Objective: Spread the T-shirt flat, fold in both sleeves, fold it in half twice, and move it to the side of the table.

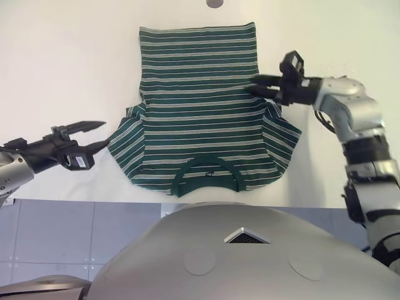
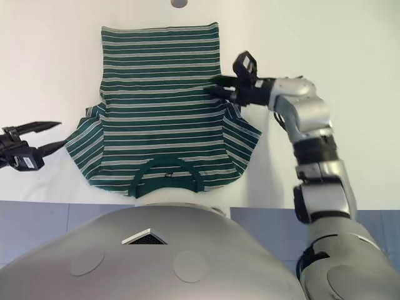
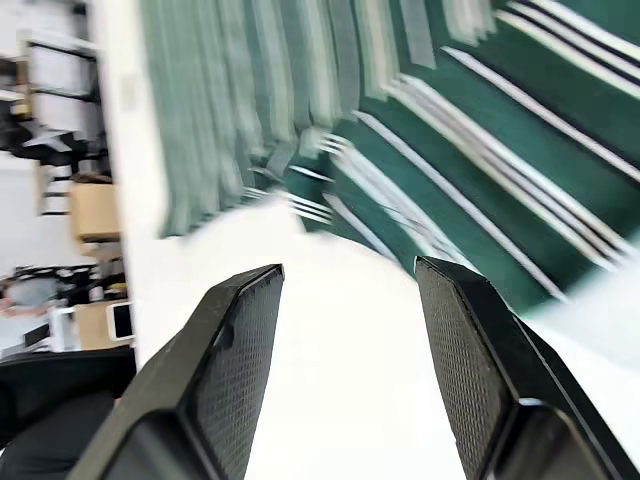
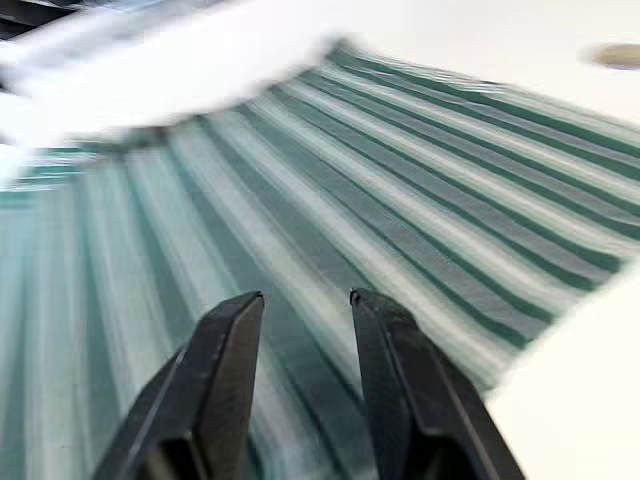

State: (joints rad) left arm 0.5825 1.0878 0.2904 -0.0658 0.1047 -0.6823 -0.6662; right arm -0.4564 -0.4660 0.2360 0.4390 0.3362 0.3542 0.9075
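Observation:
A dark green T-shirt with white stripes (image 1: 200, 112) lies spread on the white table (image 1: 69, 69), collar toward me and hem at the far side. Both sleeves flare out near the collar end. My left gripper (image 1: 100, 134) stands open just left of the left sleeve (image 1: 125, 140), over bare table; its fingers (image 3: 240, 350) frame the sleeve edge (image 3: 420, 170). My right gripper (image 1: 257, 85) hangs over the shirt's right edge above the right sleeve (image 1: 281, 134), open with nothing between its fingers (image 4: 230, 350) and striped cloth (image 4: 400, 230) below.
A small grey round mark (image 1: 214, 3) sits on the table beyond the hem. The table's near edge (image 1: 81, 200) runs just below the collar, with grey floor tiles beyond it. Bare white table lies left and right of the shirt.

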